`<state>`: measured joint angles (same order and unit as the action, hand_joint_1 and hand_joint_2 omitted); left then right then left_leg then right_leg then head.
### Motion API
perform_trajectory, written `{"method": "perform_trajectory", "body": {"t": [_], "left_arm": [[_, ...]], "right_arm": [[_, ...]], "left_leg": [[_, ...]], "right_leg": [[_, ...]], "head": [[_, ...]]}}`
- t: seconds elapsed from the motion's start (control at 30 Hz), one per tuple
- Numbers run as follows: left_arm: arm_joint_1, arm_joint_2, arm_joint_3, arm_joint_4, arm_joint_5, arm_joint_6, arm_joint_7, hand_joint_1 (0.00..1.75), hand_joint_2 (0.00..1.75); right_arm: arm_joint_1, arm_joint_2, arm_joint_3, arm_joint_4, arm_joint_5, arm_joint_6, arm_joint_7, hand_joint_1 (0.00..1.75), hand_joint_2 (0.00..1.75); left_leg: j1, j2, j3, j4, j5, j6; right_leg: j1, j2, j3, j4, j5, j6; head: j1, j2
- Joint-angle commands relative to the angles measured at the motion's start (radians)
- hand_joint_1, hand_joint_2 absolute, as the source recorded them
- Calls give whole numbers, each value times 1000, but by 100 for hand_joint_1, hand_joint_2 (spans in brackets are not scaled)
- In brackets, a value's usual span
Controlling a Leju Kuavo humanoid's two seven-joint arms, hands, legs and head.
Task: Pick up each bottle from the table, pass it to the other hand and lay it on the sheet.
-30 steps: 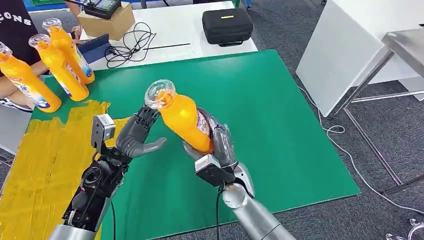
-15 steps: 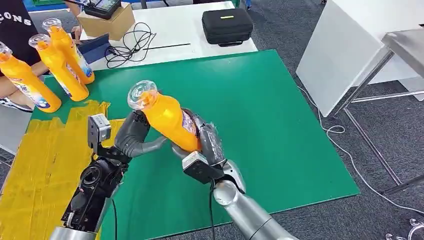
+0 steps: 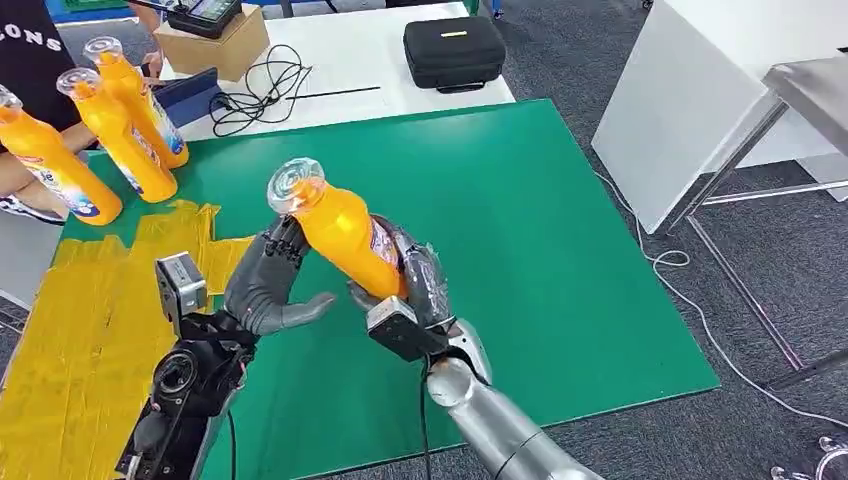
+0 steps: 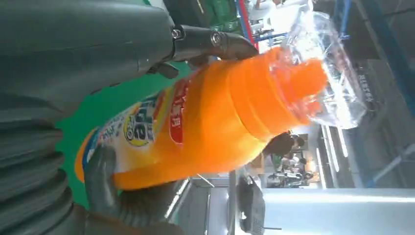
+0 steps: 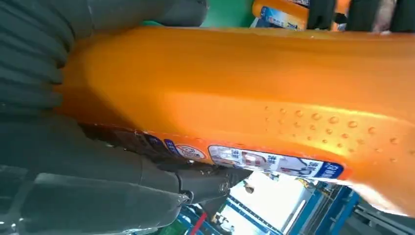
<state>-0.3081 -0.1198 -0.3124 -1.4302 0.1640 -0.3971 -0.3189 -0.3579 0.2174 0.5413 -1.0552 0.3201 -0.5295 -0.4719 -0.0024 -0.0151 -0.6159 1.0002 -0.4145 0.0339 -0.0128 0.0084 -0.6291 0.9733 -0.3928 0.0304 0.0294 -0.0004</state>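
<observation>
Right hand (image 3: 415, 290) sits just below the centre of the head view, its fingers wrapped around the lower body of an orange bottle (image 3: 345, 240) that it holds above the green mat (image 3: 560, 250). That bottle tilts up and to the left, with its clear cap (image 3: 295, 186) highest. To its left, the left hand (image 3: 268, 285) is spread wide, its dark fingers touching the bottle's neck side just under the cap and its thumb reaching towards the right hand; it does not close on the bottle. At the lower left of the frame lies the yellow sheet (image 3: 90, 330), spread over the mat. In the upper left corner three more orange bottles (image 3: 95, 130) stand together near the mat's edge, beside a person's arm (image 3: 25, 190). Along the top of the frame, the white worktop (image 3: 340, 60) carries a black case (image 3: 455, 50), a coil of black cable (image 3: 255, 85) and a cardboard box (image 3: 215, 45).

From the left wrist, the bottle (image 4: 210, 117) runs across the middle of the frame, its label towards the lower left and its clear cap (image 4: 328, 68) at the upper right. The left hand (image 4: 73, 63) fills the left side, a thick finger lying along the bottle's upper edge.

From the right wrist, the bottle (image 5: 244, 93) spans the frame as a broad orange surface with a label strip beneath. The right hand (image 5: 73, 161) grips it from the left and lower left.
</observation>
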Motion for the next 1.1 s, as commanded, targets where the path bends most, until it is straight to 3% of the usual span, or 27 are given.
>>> {"method": "perform_trajectory", "body": {"t": [0.03, 0.27, 0.5, 0.6, 0.8, 1.1], "left_arm": [[20, 16, -43, -61, -13, 8, 2, 0, 175], [-4, 12, -51, -27, -16, 12, 10, 0, 175], [-63, -9, -57, 57, -2, 0, 2, 0, 175], [-65, -8, -58, 60, -1, -1, 0, 0, 175], [-62, -2, -32, 64, 12, 8, -5, 0, 175], [-90, 1, 0, 130, 38, 25, 5, 0, 175]], "right_arm": [[-47, -12, -97, 31, 18, -58, -5, 175, 175], [-57, 9, -106, 50, 87, -34, 5, 175, 175], [-51, 61, 74, 191, 205, 23, 9, 175, 175], [-52, 63, 90, 210, 205, 25, 8, 175, 175], [-74, 76, 204, 284, 167, 152, -19, 175, 175], [-101, 105, 308, 338, 138, 195, -34, 175, 175]], "left_leg": [[1, 1, 3, 0, -2, -1], [1, 1, 5, 1, -3, -2], [2, 0, 7, 1, -3, -3], [1, 1, 4, -1, -1, -1], [2, 1, 4, 0, -2, -2], [2, 1, 5, 0, -2, -2]], "right_leg": [[1, -1, 4, 0, -2, -1], [1, -1, 6, 1, -3, -1], [2, -2, 7, 1, -3, -2], [1, 0, 4, -1, -1, -1], [3, 0, 4, -1, -2, -1], [2, -1, 5, 0, -2, -1]], "head": [[0, 0], [0, 0], [0, 0], [-1, 0], [0, 0], [0, 0]]}}
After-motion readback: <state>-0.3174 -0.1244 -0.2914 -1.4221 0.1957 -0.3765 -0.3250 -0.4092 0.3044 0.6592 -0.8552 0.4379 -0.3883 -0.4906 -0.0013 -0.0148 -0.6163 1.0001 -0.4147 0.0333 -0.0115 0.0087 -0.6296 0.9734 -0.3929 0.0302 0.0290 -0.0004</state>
